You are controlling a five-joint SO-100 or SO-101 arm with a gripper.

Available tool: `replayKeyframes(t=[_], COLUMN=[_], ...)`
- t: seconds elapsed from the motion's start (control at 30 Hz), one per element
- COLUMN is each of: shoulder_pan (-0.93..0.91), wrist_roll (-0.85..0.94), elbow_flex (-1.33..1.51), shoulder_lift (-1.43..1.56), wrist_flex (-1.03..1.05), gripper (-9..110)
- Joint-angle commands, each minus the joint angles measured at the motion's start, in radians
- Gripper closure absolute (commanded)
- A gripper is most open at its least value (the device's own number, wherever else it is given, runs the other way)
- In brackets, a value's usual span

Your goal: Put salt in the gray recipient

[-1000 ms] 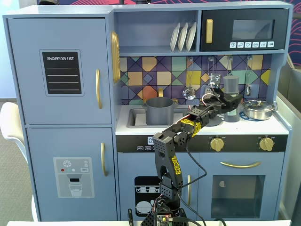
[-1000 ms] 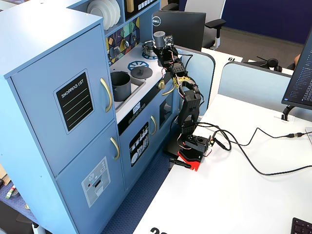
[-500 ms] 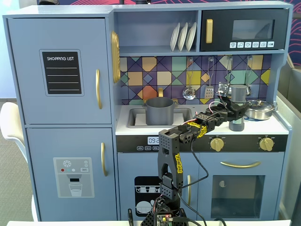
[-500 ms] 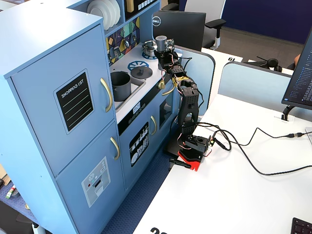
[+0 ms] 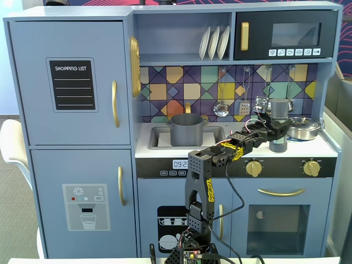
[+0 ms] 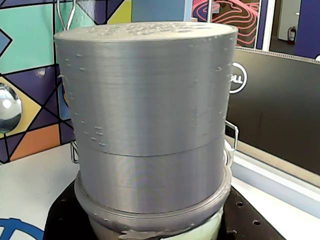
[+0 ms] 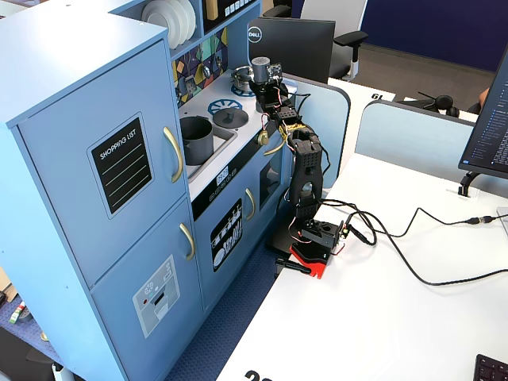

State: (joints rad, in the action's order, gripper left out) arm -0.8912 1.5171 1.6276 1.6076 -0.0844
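Note:
The salt shaker [image 5: 279,113], tall and dark gray with a lighter cap, stands at the right of the toy stove top. In the wrist view its cap [image 6: 150,115] fills the frame, with a strip of pale green label below it. My gripper [image 5: 276,132] is shut around the shaker's body, and its black jaws press on both sides in the wrist view [image 6: 150,222]. Whether the shaker's base touches the counter I cannot tell. The matte gray pot [image 5: 187,129] sits in the sink to the left and shows open-topped in a fixed view [image 7: 196,136]. The shaker [image 7: 260,71] and gripper [image 7: 267,86] show there too.
A shiny steel lidded pot [image 5: 304,127] stands just right of the shaker. A flat gray lid [image 7: 230,117] lies on the counter between sink and shaker. Utensils [image 5: 221,104] hang on the tiled back wall. A microwave shelf [image 5: 286,34] overhangs the stove.

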Motion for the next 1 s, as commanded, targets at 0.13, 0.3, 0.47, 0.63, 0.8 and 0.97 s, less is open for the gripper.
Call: replayKeyframes(t=[0.13, 0.3, 0.47, 0.63, 0.8, 0.97], shoulder_pan=[-0.02, -0.021, -0.028, -0.049, -0.095, -0.072], wrist_roll=[-0.04, -0.067, -0.052, -0.026, 0.008, 0.035], elbow_flex=[-0.046, -0.038, -0.026, 0.014, 0.167, 0.36], shoulder_lift=[0.066, 0.086, 0.114, 0.209, 0.442, 0.807], wrist_flex=[0.02, 0.035, 0.051, 0.118, 0.298, 0.658], gripper=[76, 67, 61, 57, 58, 77])
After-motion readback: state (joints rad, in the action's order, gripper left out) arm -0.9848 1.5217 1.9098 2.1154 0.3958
